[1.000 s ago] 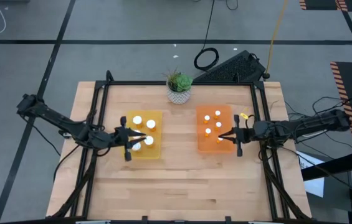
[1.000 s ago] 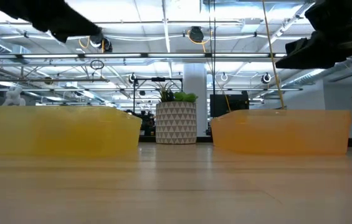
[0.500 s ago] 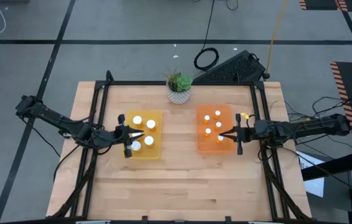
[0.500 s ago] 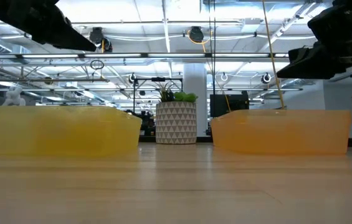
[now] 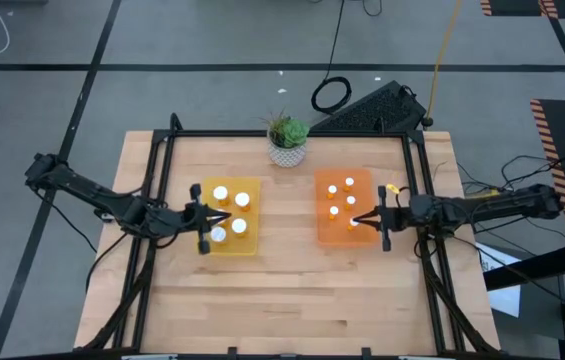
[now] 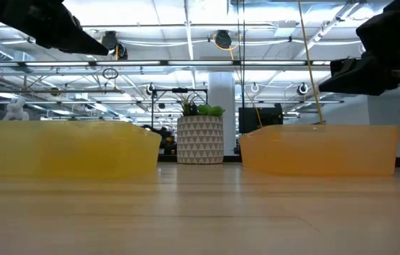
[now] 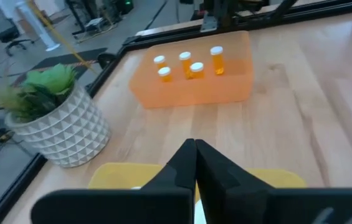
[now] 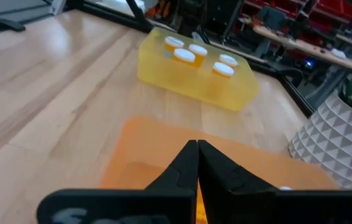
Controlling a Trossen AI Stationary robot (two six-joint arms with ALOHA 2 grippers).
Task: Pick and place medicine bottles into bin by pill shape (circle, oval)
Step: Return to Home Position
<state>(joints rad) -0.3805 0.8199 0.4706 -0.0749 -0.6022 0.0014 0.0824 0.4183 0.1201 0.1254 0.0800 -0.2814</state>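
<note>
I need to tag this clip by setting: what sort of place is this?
Probably an industrial lab or workshop: ceiling trusses with strip lights, red parts shelving, and a pale wooden worktable in a black metal frame.

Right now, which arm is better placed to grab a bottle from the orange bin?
Right: the right gripper hangs over the orange bin by the bottles; the left gripper is over the yellow bin.

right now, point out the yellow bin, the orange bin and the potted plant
yellow bin (image 5: 254, 184): high view, on its bare far right corner.
orange bin (image 5: 326, 232): high view, on its bare near left corner.
potted plant (image 5: 287, 153): high view, on the white patterned pot below the leaves.
</note>
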